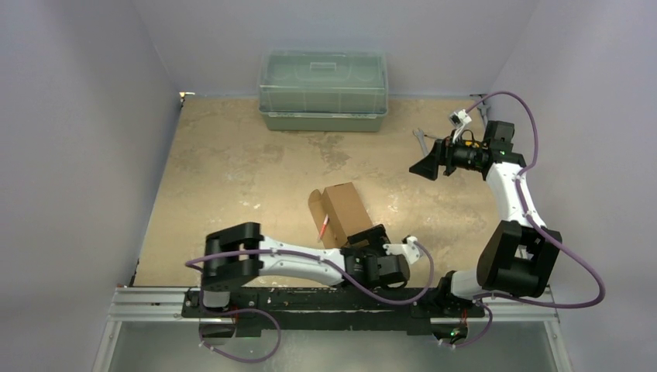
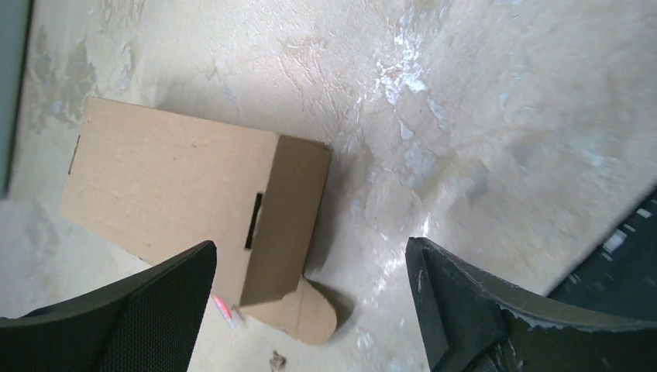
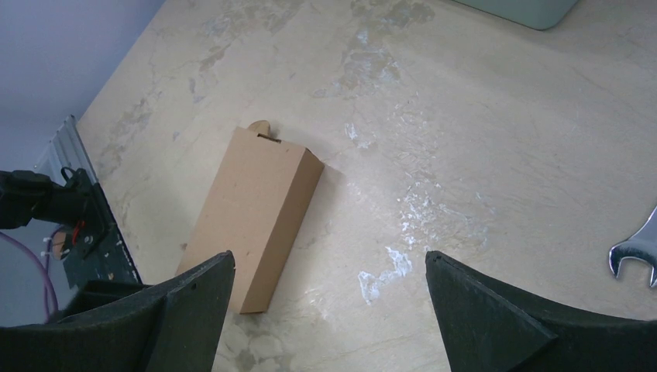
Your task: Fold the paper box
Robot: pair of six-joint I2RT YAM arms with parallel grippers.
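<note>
— Textured black left fingers [image 2: 139,310] loom closest, spread wide. Anything between them?
— Nothing held; the box's end and a rounded tab show in the gap. One finger's tip overlaps the near edge of the paper box [image 2: 178,186], but I cannot tell whether it touches.
— And the box itself?
— Plain brown cardboard, folded into an oblong carton. It lies flat near the middle of the counter, just beyond the left fingers. Its end face has a narrow slit, and a rounded tab sticks out beside it. A thin red strip [image 2: 223,308] lies against it.
— The right fingers [image 3: 178,310]?
— Equally wide apart, empty, held high and well apart from the box.
— Further out?
— Mottled beige surface with pale worn patches, a shiny metal wrench [image 3: 635,252] to the right, and a lidded green translucent bin [image 1: 323,93] at the far edge.
</note>
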